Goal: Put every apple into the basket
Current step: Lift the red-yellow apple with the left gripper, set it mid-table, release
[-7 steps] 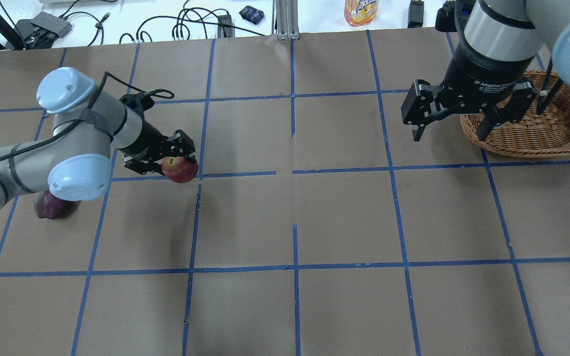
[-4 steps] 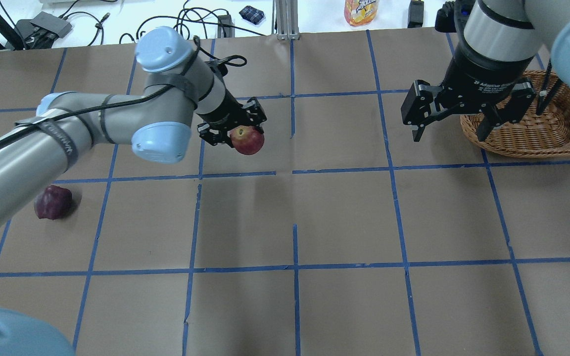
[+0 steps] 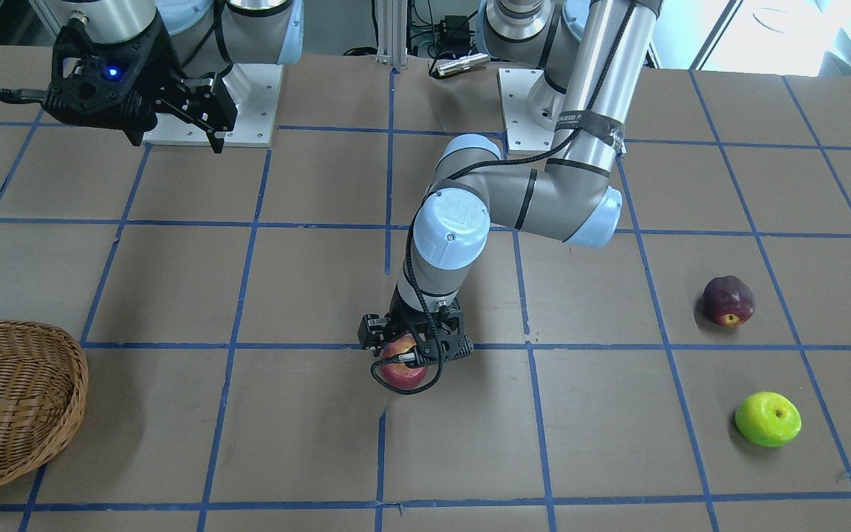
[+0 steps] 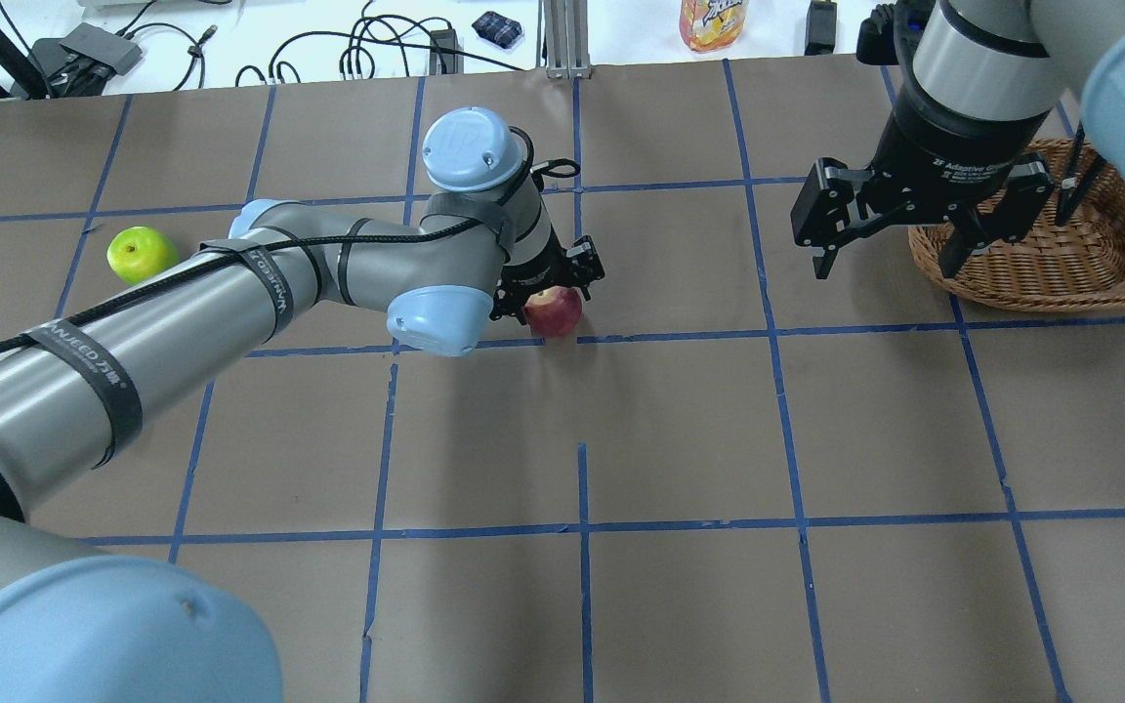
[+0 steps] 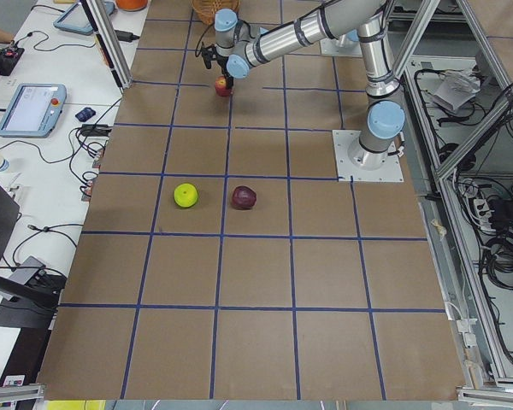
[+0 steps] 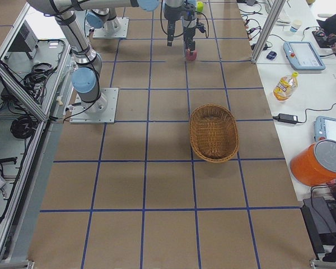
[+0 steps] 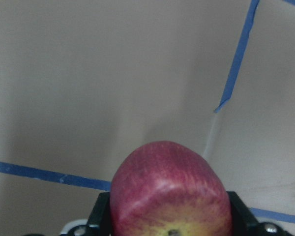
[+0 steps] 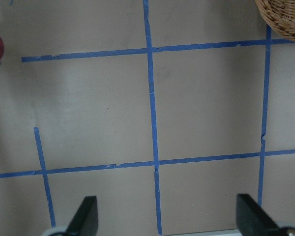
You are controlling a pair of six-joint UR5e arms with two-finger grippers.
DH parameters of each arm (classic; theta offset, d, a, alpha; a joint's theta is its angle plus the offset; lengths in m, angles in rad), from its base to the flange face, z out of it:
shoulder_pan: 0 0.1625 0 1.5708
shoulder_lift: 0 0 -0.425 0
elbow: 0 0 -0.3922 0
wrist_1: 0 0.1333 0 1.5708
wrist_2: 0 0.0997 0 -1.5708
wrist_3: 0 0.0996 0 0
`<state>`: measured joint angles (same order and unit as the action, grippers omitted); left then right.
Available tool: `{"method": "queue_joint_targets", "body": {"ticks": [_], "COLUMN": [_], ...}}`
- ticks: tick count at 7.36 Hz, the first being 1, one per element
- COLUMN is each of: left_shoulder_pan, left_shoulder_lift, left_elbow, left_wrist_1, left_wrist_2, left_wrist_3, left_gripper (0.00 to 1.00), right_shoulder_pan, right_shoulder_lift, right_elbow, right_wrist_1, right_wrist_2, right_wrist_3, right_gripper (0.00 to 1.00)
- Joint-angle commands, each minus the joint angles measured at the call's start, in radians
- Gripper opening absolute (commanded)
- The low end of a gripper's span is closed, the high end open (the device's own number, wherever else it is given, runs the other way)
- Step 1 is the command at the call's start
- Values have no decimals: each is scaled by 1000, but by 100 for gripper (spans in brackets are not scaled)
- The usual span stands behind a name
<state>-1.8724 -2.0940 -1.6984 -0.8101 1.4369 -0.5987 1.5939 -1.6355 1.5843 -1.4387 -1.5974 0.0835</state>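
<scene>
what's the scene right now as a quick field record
left pincer: opening around red apple, mid-table
right pincer: open, holding nothing, beside basket
maroon apple: loose on table
green apple: loose on table
apples in basket: none

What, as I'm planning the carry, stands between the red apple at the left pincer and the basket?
Nothing lies on the table between red apple and basket; the open right pincer hangs above that stretch, near the basket.
</scene>
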Motion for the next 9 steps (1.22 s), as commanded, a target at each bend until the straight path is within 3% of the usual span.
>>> {"method": "queue_joint_targets", "body": {"ticks": [1, 3, 4, 7, 8, 9], "left_shoulder_pan": [-1, 149, 236, 641, 712, 786], "left_shoulder_lift": [-14, 66, 116, 192, 198, 174], "left_elbow": [13, 69, 106, 137, 134, 132], "left_wrist_1": [23, -64, -218, -450, -498, -501], "left_wrist_2": [-12, -13, -19, 17, 31, 112], "left_wrist_3": [-7, 115, 201, 800, 933, 1061], "left_gripper": [100, 100, 100, 100, 100, 100], "right_shoulder_pan": [0, -2, 4, 91, 151, 200], "right_shoulder_lift": [31, 57, 87, 204, 268, 333], "right_elbow": [22, 25, 14, 13, 11, 7], "right_wrist_1": [-2, -19, -57, -256, -349, -429], "right_wrist_2": [1, 7, 11, 39, 42, 42], "right_wrist_3": [1, 8, 16, 126, 213, 302], "right_gripper": [100, 100, 100, 100, 100, 100]}}
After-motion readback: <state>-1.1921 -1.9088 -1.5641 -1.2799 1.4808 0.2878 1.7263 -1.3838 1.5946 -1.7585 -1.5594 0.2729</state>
